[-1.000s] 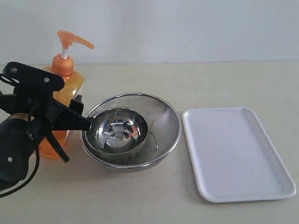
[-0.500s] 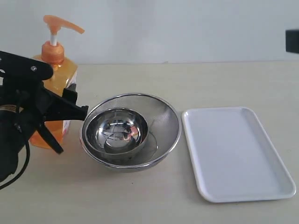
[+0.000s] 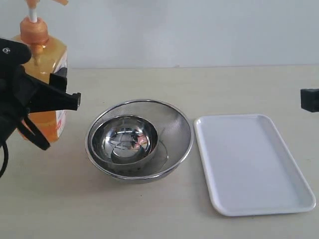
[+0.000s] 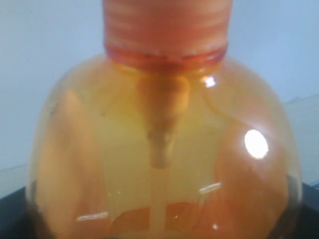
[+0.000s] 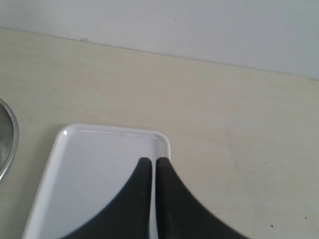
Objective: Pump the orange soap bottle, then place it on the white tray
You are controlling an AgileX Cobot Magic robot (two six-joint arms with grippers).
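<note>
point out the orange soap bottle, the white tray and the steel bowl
orange soap bottle [image 3: 49, 57]: exterior view, on its translucent body
white tray [image 3: 251, 164]: exterior view, on its bare floor
steel bowl [image 3: 107, 140]: exterior view, on its inner wall

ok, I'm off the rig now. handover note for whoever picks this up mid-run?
Left hand: closed on the orange soap bottle, at the far left, beside the steel bowl nested in the mesh strainer.
Right hand: shut, empty, near a corner of the white tray.
Done: bottle is gripped. Whether it was pumped, these views don't show; the pump head is cut off at the top of the exterior view.
Left: pump if not done, carry the bottle past the bowl to the tray, set it down, release.
</note>
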